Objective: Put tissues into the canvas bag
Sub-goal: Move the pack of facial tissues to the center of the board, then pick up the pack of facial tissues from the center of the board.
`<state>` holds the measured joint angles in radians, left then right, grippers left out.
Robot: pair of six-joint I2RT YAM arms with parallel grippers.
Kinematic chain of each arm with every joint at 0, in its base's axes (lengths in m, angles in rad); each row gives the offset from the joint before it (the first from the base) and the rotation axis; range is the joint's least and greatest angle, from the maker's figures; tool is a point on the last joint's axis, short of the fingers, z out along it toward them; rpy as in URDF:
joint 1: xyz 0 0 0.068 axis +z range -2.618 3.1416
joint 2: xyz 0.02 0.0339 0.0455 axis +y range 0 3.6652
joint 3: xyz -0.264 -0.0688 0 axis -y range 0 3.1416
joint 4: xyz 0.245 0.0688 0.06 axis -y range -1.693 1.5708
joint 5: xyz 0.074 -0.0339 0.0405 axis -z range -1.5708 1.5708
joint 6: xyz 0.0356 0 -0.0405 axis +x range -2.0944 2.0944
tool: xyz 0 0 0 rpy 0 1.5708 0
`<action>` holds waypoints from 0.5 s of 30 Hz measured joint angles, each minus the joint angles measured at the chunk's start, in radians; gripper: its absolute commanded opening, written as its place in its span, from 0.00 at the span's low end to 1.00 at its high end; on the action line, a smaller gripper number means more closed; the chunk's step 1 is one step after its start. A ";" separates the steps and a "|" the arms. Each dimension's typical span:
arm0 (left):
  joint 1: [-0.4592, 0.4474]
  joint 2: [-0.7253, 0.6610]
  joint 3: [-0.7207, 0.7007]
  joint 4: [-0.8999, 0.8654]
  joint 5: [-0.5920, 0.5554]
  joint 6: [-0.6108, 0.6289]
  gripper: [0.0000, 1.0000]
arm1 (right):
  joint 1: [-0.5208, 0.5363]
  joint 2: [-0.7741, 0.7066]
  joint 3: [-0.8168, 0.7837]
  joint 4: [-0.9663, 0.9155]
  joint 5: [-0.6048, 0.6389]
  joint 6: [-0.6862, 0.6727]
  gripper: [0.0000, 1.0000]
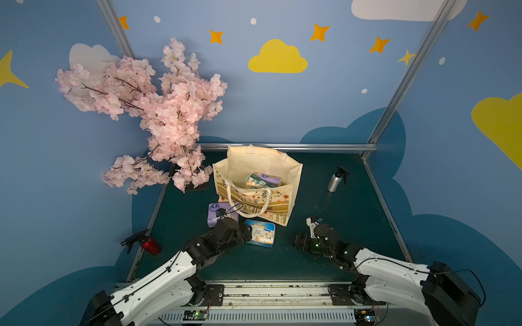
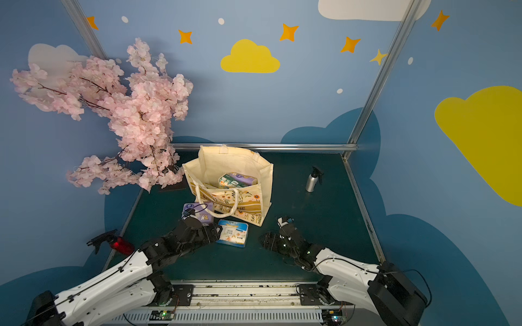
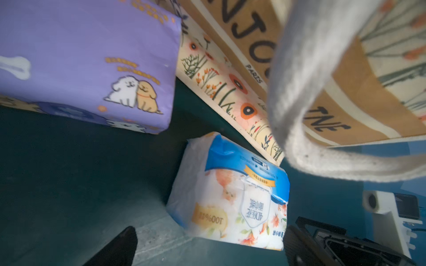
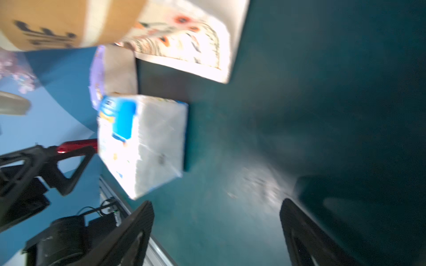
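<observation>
Nearest, low over the dark green worktop (image 1: 353, 214): left pincer (image 1: 248, 235), spread wide, pinching nothing. Aims at the short end of the blue-topped tissue pack (image 1: 261, 232), white with orange flowers, flat on the worktop. Reaches its edge in both top views, contact not clear. In the left wrist view, same pack lying in the gap ahead of the two black fingers (image 3: 122, 248), jaws not closed on it. Opposite, right pincer (image 1: 296, 241), likewise spread and empty, over bare worktop, near that pack's other end but apart from it. Right wrist view blurred; shows both fingers (image 4: 136, 232) wide apart and the pack beyond. Off to the left, at the worktop's edge: red spray bottle (image 1: 151, 245) with black trigger, standing upright.

Next back, just beside the blue-topped pack: loose purple tissue pack (image 1: 216, 213) with cartoon dogs, flat on the worktop, partly hidden behind the left wrist, close against the front of the canvas bag (image 1: 265, 161). Bag upright mid-worktop, mouth open, flower print and mustard lettered band facing the arms. White rope handle (image 3: 297, 96) drooping down the front, loop over the loose purple pack's corner. Inside the bag, side by side: green-and-white tissue pack (image 1: 252, 182) and second purple tissue pack (image 1: 268, 178), tops visible above the front panel.

Farther back on the right, well apart from the bag: silver spray bottle (image 1: 334, 182), upright. Far left corner: pink artificial blossom tree (image 1: 158, 113) on a dark base, branches overhanging the worktop's edge.
</observation>
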<state>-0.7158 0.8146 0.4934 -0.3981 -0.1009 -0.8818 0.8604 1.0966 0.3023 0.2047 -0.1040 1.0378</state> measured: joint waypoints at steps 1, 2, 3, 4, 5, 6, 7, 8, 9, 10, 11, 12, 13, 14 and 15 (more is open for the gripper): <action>0.015 -0.001 -0.004 -0.005 0.004 0.011 1.00 | 0.004 0.023 0.009 0.026 -0.002 0.003 0.86; 0.030 0.003 -0.007 -0.006 0.011 0.024 1.00 | 0.010 0.047 0.017 0.053 -0.003 0.006 0.86; 0.044 0.016 -0.007 -0.005 0.022 0.040 1.00 | 0.016 0.071 0.025 0.076 -0.005 0.010 0.86; 0.053 0.029 -0.007 -0.002 0.032 0.053 1.00 | 0.021 0.090 0.031 0.091 -0.008 0.012 0.86; 0.061 0.048 -0.007 0.005 0.047 0.068 1.00 | 0.026 0.114 0.041 0.107 -0.010 0.016 0.86; 0.069 0.072 -0.005 0.013 0.068 0.085 1.00 | 0.031 0.138 0.050 0.124 -0.013 0.020 0.86; 0.075 0.094 -0.005 0.021 0.083 0.096 0.99 | 0.034 0.160 0.057 0.141 -0.014 0.024 0.85; 0.081 0.121 -0.002 0.028 0.102 0.107 0.99 | 0.038 0.185 0.064 0.163 -0.016 0.029 0.84; 0.087 0.150 0.004 0.030 0.122 0.117 0.99 | 0.042 0.215 0.072 0.188 -0.019 0.039 0.83; 0.089 0.171 0.010 0.032 0.135 0.125 0.99 | 0.043 0.237 0.076 0.209 -0.021 0.045 0.83; 0.093 0.190 0.017 0.034 0.151 0.134 0.99 | 0.045 0.269 0.077 0.243 -0.026 0.059 0.82; 0.095 0.204 0.023 0.039 0.166 0.143 0.99 | 0.047 0.300 0.079 0.272 -0.031 0.068 0.82; 0.097 0.212 0.027 0.045 0.179 0.147 0.99 | 0.047 0.328 0.079 0.299 -0.037 0.082 0.81; 0.098 0.214 0.028 0.056 0.192 0.150 0.99 | 0.048 0.358 0.078 0.333 -0.040 0.092 0.81; 0.099 0.214 0.028 0.069 0.204 0.150 0.99 | 0.048 0.378 0.083 0.363 -0.045 0.103 0.81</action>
<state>-0.6170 1.0283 0.5213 -0.3294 0.1036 -0.7319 0.9089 1.4746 0.3851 0.5678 -0.1486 1.1404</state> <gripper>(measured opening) 0.989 0.815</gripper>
